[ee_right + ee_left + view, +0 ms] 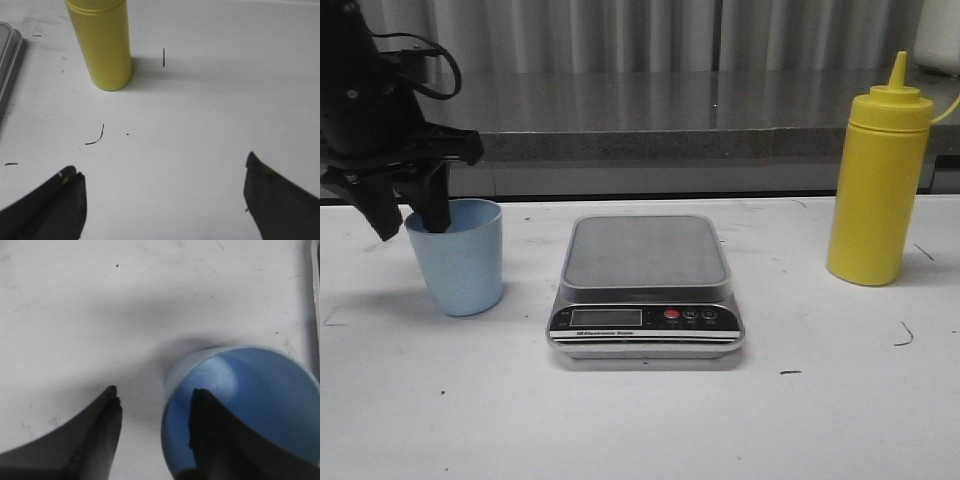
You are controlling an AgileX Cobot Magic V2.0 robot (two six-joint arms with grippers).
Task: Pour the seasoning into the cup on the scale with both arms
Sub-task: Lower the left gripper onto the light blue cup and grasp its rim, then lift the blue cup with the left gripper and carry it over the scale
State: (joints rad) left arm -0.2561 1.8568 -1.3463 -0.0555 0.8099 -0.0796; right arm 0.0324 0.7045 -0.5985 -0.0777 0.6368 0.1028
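The scale [645, 290] sat at the middle of the white surface [640, 420], its steel platform bare. Its LCD readout was too small to read.

The cup [457, 257] stood upright to the left of the scale, well apart from it. The left hand [412, 212] was spread open over the cup's left rim: one finger [212, 432] reached down inside the cup, the other finger [97, 432] hung outside the wall. Whether either finger touched the wall could not be determined. In the front view the arm hid the rear left part of the rim, and in the left wrist view the cup was cut off at the frame edge.

The seasoning [878, 185] stood upright to the right of the scale, well apart from it. Its cap tether ran out of frame.

The right hand [162, 200] appeared only in its wrist view, open wide and empty above the surface, well short of the seasoning. Only its fingertips showed.
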